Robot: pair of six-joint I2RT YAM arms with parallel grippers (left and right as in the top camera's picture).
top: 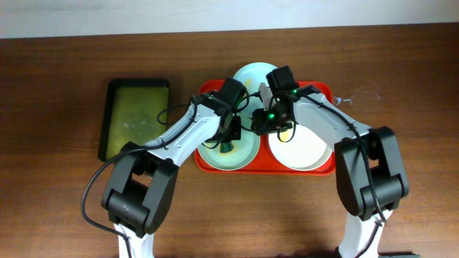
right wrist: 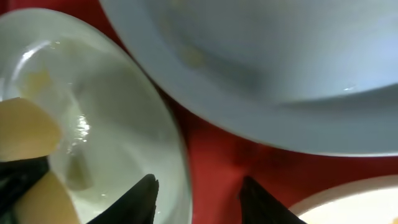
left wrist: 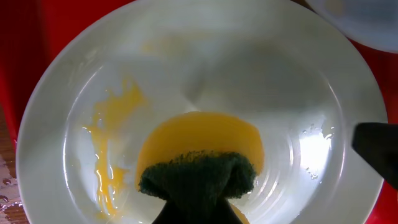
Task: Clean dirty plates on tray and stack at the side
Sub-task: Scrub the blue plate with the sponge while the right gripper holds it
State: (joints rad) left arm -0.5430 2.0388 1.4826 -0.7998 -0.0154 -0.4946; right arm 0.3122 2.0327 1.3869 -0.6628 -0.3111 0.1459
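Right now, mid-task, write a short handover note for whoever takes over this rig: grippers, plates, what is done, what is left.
Left gripper: shut on a yellow sponge resting on the near-left plate.
Right gripper: open, one finger on each side of that plate's rim.
All three plates sit on the red tray. Neither gripper is on the back plate or the white plate.
Done: nothing stacked at the side yet.
Left: a yellow smear shows on the near-left plate. Finish it, check the other two, then stack all three beside the tray.
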